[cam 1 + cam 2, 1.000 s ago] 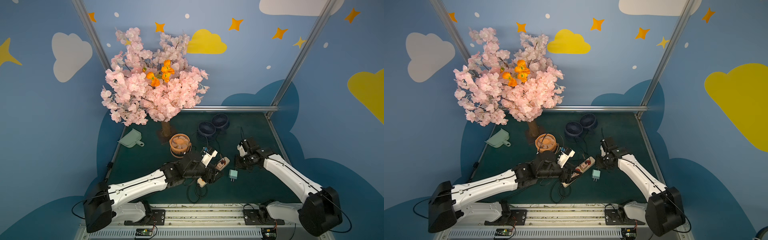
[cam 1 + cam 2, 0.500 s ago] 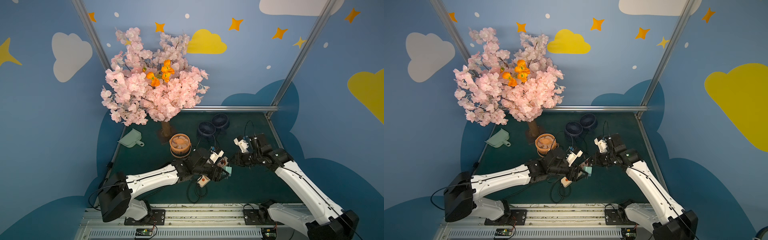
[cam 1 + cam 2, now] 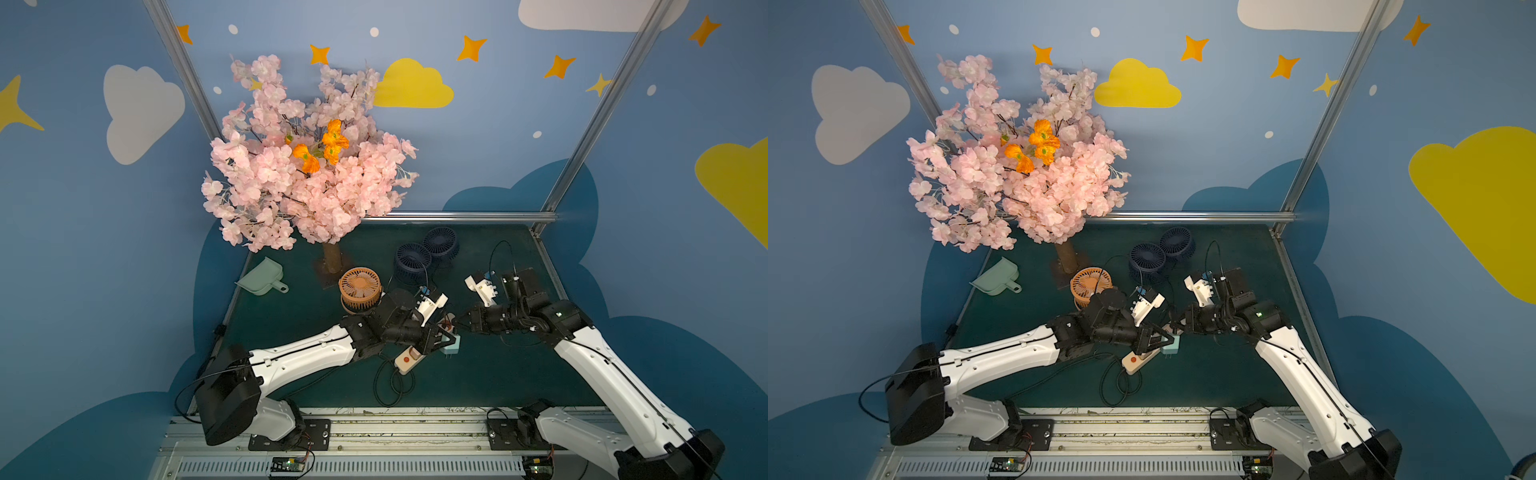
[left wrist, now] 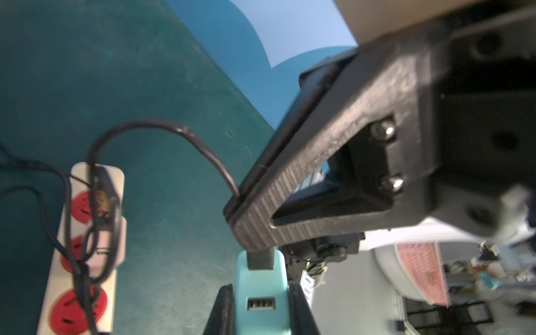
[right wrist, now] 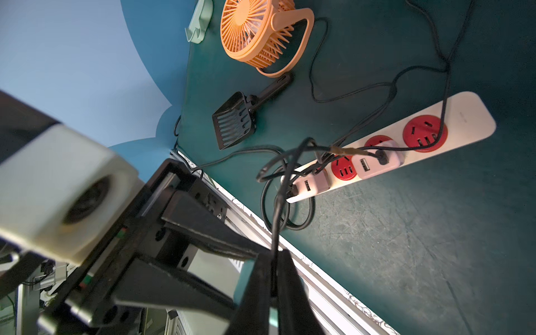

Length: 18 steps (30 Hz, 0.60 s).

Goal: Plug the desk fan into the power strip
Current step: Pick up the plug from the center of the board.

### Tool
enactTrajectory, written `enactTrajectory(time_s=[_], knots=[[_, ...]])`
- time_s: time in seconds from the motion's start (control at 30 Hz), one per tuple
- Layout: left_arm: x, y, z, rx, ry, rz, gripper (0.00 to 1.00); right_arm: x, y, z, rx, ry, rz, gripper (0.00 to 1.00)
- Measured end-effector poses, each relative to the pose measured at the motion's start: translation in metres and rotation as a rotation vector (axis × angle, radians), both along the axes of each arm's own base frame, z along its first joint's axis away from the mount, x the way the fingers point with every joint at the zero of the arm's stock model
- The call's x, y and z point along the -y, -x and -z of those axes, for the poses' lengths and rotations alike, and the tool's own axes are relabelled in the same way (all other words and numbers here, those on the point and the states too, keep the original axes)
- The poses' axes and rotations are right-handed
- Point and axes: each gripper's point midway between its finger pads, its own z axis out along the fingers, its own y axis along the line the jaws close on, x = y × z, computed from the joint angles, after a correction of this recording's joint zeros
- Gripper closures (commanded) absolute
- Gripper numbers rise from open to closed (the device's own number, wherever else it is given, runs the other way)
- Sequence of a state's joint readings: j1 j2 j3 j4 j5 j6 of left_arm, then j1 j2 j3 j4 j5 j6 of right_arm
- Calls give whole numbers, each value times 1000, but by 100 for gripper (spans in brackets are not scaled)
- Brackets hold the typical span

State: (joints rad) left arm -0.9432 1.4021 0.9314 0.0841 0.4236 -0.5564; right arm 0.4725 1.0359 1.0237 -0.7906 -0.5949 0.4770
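A pink blossom tree (image 3: 307,183) is standing on the green mat (image 3: 498,374). A mint dustpan (image 3: 262,280) is lying near its trunk, and a black slotted scoop (image 5: 235,121) is lying flat.

A dark teal table (image 3: 498,374), scuffed and scratched, seen from above. Toward the back stand the brown trunk (image 3: 331,257) of a pink blossom tree and two navy fans (image 3: 412,258) side by side. A mint green dustpan (image 3: 262,277) lies near one side edge, with an orange desk fan (image 3: 360,289) near the trunk. Closer to the front lies a cream power strip (image 3: 409,358), its black cord (image 3: 390,386) looped beside it. A black slotted scoop (image 5: 236,121) lies near the orange fan.
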Motion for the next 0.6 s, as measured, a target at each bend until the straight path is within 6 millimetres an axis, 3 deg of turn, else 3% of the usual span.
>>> enactTrajectory(time_s=[0.1, 0.2, 0.43, 0.6], knots=[[-15, -1, -1, -24, 20, 15, 98, -4, 8, -11, 17, -65, -45, 31], [-29, -2, -12, -51, 71, 52, 98, -13, 20, -23, 31, -161, -115, 25], [-40, 9, -50, -90, 230, 217, 98, -26, 44, -33, 8, -296, -250, 26], [-43, 21, -68, -110, 296, 313, 98, -32, 56, -37, -11, -357, -311, 38]])
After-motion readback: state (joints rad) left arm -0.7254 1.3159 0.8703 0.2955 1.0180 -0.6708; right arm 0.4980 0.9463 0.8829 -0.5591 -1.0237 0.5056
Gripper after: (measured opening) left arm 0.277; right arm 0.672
